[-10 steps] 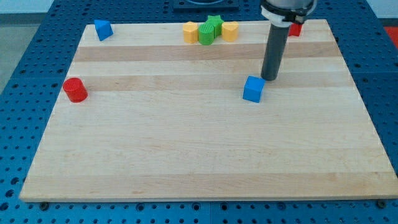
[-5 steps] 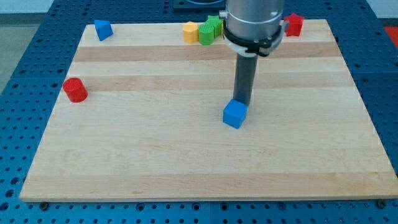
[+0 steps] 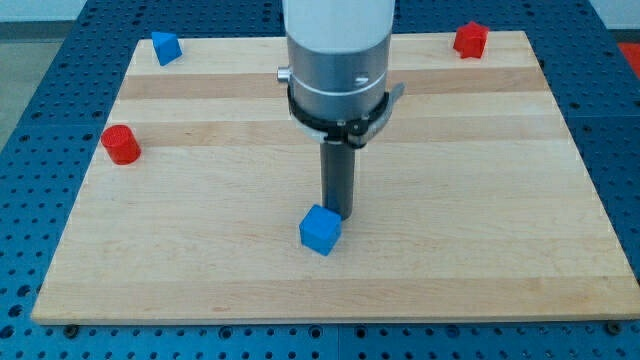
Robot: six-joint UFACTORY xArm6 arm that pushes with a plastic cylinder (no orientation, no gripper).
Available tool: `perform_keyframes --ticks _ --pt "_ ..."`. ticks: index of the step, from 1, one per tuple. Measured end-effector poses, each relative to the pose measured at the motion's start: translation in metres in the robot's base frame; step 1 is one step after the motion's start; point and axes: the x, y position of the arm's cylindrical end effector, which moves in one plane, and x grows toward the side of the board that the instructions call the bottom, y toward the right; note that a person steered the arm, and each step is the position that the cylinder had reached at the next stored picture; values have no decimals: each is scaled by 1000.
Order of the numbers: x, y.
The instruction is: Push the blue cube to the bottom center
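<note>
Below board centre: rod upright, my tip touching blue cube.

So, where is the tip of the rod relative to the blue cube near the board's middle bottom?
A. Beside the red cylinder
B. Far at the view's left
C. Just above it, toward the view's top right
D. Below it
C: my tip sits right at the top-right edge of the blue cube.

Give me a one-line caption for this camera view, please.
My tip presses the top-right side of the blue cube, low and central on the wooden board.
</note>
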Motion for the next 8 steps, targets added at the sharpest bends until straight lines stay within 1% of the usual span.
perform_keyframes --ticks 1,3,6,7,8 --pt "17 0" --pt "38 -8" --pt "56 -11" --pt "55 -11" --pt "29 -7"
